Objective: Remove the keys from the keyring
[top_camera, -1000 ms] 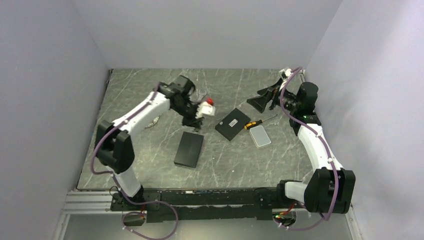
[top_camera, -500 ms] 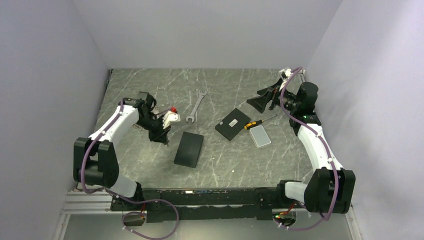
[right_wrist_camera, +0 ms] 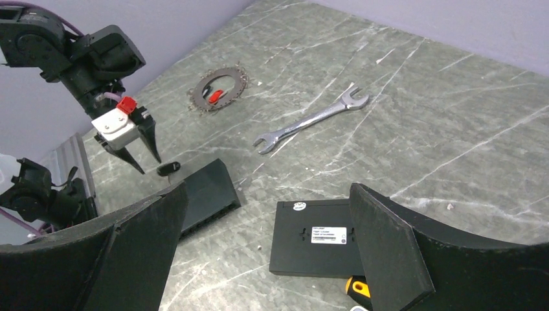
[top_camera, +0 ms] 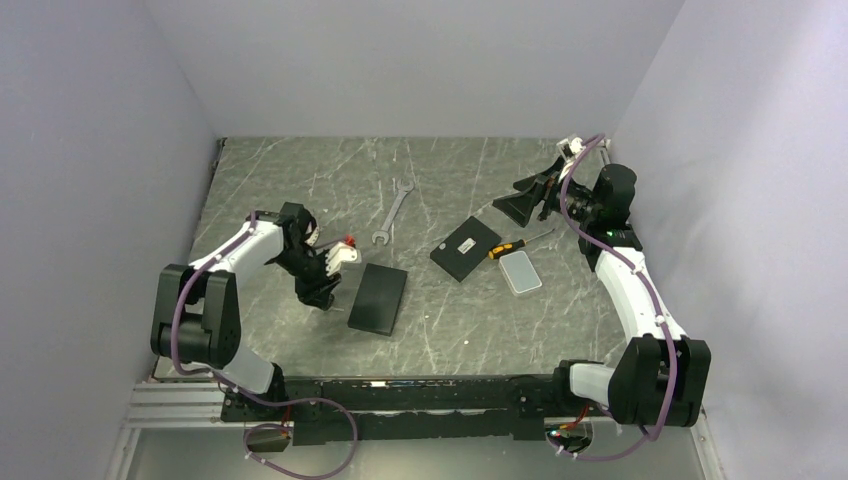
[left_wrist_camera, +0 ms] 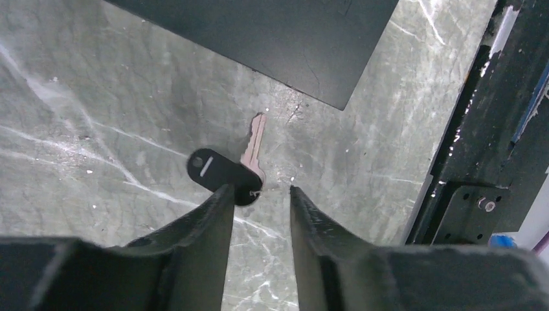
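Observation:
The keyring (right_wrist_camera: 218,91) lies at the far left of the table, a wire ring with a small red piece and the keys (right_wrist_camera: 236,78) fringing it. In the top view my left arm hides it. One black-headed key (left_wrist_camera: 223,175) lies loose on the table, its silver blade (left_wrist_camera: 254,146) pointing at a black box. My left gripper (left_wrist_camera: 259,191) is open and empty, fingers pointing down just above that key; it also shows in the top view (top_camera: 325,296) and the right wrist view (right_wrist_camera: 149,162). My right gripper (right_wrist_camera: 268,188) is open, empty and raised at the far right (top_camera: 520,203).
A silver wrench (top_camera: 393,210) lies at mid-back. A flat black box (top_camera: 378,298) sits just right of my left gripper. A labelled black box (top_camera: 465,248), an orange-handled screwdriver (top_camera: 505,248) and a pale case (top_camera: 520,272) lie right of centre. The table's near rail (left_wrist_camera: 479,162) is close to the key.
My left arm has swung from the table's middle to the near left and lowered its gripper over the loose black-headed key. The right arm has not moved.

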`<action>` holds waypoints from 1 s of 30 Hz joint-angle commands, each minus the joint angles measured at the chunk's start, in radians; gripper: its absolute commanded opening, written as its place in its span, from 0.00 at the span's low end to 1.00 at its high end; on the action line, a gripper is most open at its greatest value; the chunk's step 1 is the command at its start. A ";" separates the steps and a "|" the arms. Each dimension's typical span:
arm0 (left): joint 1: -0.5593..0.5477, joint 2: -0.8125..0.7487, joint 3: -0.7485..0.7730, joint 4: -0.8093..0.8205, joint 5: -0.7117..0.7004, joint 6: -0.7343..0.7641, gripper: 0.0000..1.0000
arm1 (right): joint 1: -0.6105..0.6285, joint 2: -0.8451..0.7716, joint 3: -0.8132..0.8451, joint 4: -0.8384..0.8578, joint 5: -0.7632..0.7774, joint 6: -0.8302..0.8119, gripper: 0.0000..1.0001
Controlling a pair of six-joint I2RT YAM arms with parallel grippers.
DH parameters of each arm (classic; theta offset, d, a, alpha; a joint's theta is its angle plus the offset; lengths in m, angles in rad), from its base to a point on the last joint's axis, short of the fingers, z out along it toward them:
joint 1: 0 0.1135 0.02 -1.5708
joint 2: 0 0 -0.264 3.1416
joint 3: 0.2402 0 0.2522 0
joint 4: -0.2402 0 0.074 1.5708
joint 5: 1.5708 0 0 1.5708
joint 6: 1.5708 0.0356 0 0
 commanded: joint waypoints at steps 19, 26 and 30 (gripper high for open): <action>0.011 -0.074 -0.049 0.130 -0.050 -0.071 0.71 | -0.001 -0.004 -0.001 0.026 -0.019 -0.017 1.00; 0.009 -0.052 -0.117 0.202 -0.106 -0.076 0.59 | -0.002 0.004 0.000 0.029 -0.023 -0.014 1.00; -0.004 -0.025 -0.142 0.248 -0.138 -0.093 0.56 | -0.001 0.007 0.001 0.026 -0.023 -0.017 1.00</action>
